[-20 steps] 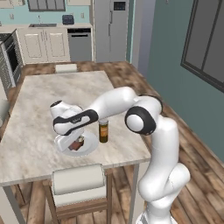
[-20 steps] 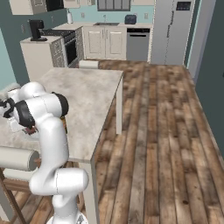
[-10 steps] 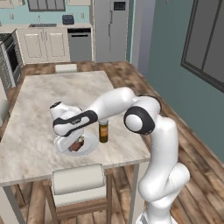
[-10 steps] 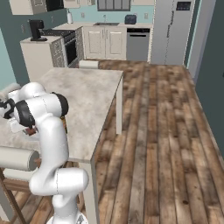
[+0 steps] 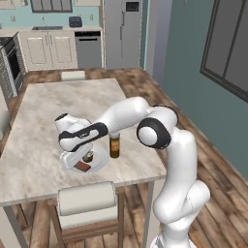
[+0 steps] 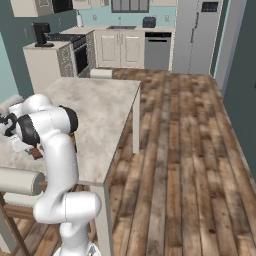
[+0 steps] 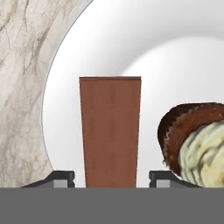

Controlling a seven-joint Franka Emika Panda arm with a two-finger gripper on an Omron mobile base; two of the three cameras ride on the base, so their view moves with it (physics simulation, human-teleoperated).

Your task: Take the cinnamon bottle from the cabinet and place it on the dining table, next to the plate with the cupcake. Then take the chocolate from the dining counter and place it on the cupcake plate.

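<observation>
one plate (image 7: pixel 87 52), one chocolate (image 7: pixel 111 131), one cupcake (image 7: pixel 197 140), one bottle (image 5: pixel 114 145)

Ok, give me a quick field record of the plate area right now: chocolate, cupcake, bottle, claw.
chocolate: brown bar lying flat on the white plate, beside the cupcake
cupcake: on the same plate, cream topping
cinnamon bottle: upright on the dining table, just beside the plate
claw: low over the plate, fingertips apart on either side of the chocolate with gaps showing, open

The white arm folds back from its elbow toward nine o'clock, wrist bent down, end effector (image 5: pixel 80 156) low with jaws parted.
</observation>
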